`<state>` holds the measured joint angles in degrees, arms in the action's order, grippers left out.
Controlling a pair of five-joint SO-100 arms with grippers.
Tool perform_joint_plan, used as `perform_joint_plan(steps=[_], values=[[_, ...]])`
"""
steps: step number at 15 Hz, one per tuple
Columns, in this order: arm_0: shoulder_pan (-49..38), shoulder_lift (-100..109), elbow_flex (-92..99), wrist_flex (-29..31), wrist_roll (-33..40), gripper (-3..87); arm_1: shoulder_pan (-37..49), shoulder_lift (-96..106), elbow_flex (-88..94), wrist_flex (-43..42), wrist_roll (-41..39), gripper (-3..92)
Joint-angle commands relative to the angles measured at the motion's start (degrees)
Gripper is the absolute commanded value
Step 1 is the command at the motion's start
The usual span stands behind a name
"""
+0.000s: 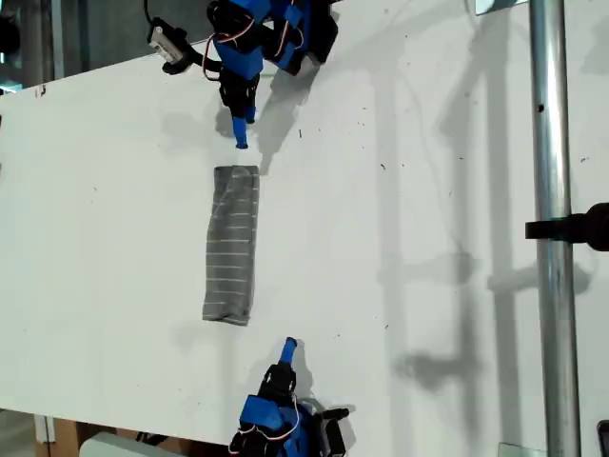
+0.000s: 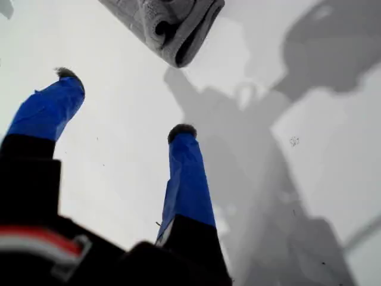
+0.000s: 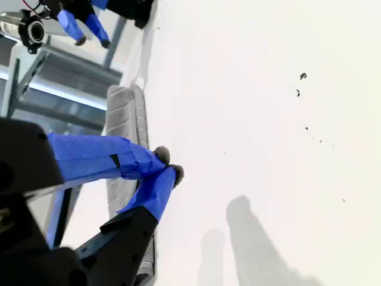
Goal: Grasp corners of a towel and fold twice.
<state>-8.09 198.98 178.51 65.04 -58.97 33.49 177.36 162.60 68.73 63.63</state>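
Exterior view, from its left: a white desk [image 1: 428, 190] fills most of the picture, with a dark strip of room beyond its far edge in the upper left corner. The towel [image 1: 231, 246] lies flat on the desk left of centre, folded into a narrow strip that runs lengthwise between the two arms; neither gripper touches it. My first gripper [image 1: 241, 138] hangs just beyond the strip's far end, in line with it. In the first wrist view its jaws [image 2: 125, 102] are spread wide and empty, with the doubled towel end [image 2: 172, 27] just ahead of them. My second gripper [image 1: 288, 347] sits near the strip's near end, offset toward the exterior view's right. In the second wrist view its jaws [image 3: 169, 165] are pressed together on nothing, with the towel [image 3: 122, 113] lying alongside. The desk right of centre is bare, with small dark specks and soft grey shadows. A vertical metal pole [image 1: 552, 190] with a black clamp [image 1: 571, 228] stands at the exterior view's right.
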Motion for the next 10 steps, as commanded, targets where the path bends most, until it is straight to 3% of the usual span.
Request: perform_joint_plan(steps=[1, 5, 10], values=[[-0.53, 0.09, 0.44, -0.53, -0.44, -1.4, 0.53, -22.68, -10.55, -11.60, -2.99, 33.2], [-0.53, 0.09, 0.44, -0.26, -1.67, -1.8, 2.64, -55.28, -21.62, -24.61, -5.10, 36.7], [-0.97, 0.09, 0.44, 0.26, -2.20, -1.8, 3.25, -72.16, -27.69, -29.27, 2.29, 39.6]])
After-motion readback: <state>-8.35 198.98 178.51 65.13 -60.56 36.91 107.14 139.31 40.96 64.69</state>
